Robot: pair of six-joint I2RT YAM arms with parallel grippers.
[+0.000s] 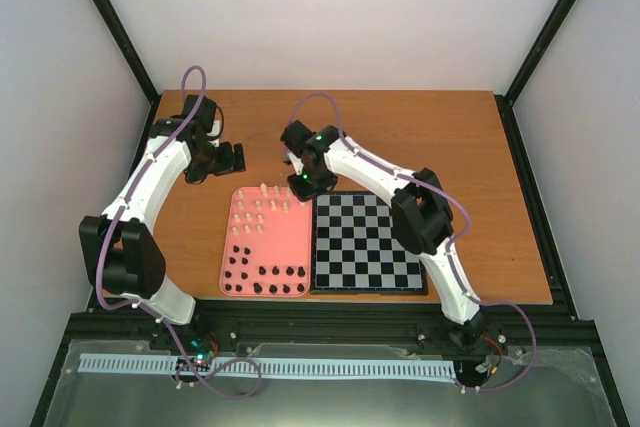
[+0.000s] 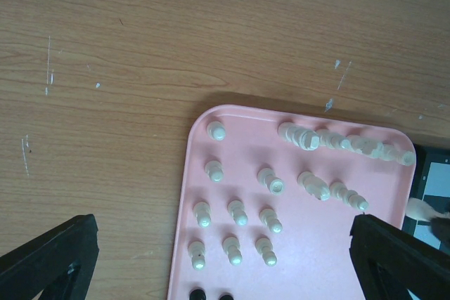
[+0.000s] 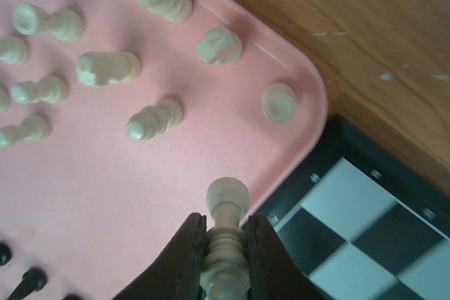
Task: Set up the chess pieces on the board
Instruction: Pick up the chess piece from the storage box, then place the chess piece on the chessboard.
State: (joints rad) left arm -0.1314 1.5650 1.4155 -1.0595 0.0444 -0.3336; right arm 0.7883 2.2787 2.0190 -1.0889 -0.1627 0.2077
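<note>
While the left hand (image 2: 223, 233) gapes empty, the right hand (image 3: 225, 233) pinches a cream chess piece (image 3: 226, 198); tray (image 3: 105, 173) beneath

We are looking at a flat orange-brown wooden tabletop (image 1: 480, 147) filling the middle of the booth. Plain white wall panels (image 1: 330, 7) are closing it in behind and on both sides, with slanted black metal struts (image 1: 112, 22) running up the corners. Soft, even light is falling from above. Along the near edge a black slotted metal rail (image 1: 330, 322) is lying, and below it a pale ribbed strip (image 1: 330, 369) is stretching across a grey sheet (image 1: 350, 405). Close up, small white scuffs (image 2: 49, 64) are marking the wood grain.
</note>
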